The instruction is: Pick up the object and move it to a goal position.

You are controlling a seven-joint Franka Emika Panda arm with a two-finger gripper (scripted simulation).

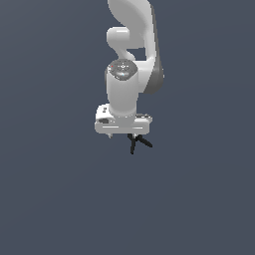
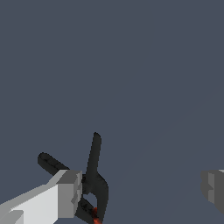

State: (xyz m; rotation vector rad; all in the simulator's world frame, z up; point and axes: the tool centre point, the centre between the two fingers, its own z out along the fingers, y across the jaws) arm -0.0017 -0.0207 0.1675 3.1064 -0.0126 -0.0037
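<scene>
Exterior view: white arm (image 1: pixel 130 60) pointing down, black three-armed object (image 1: pixel 137 141) poking out just beneath the pincer (image 1: pixel 124 133), over the plain grey desk (image 1: pixel 50 199); wrist view: pincer (image 2: pixel 142 190) fingers spread wide, object (image 2: pixel 89 177) touching one fingertip (image 2: pixel 69 192), the other fingertip (image 2: pixel 213 188) well apart.

Arm casing (image 1: pixel 130 30) is reading as smooth white plastic, showing a soft sheen, with a darker grey band running down one side. Wrist cap (image 1: pixel 121 69) is looking like brushed grey metal, slightly speckled. Hand (image 1: pixel 123 135) body is showing the same glossy white shell. Fingers (image 2: pixel 65 194) are appearing matt, white with flat grey pads. Object (image 2: pixel 92 175) is looking like matt black plastic, faintly ridged along its arms, with a small glossy red-orange spot at the end of one arm. Worktop (image 1: pixel 50 199) is rendering as flat, matt slate grey, untextured.
</scene>
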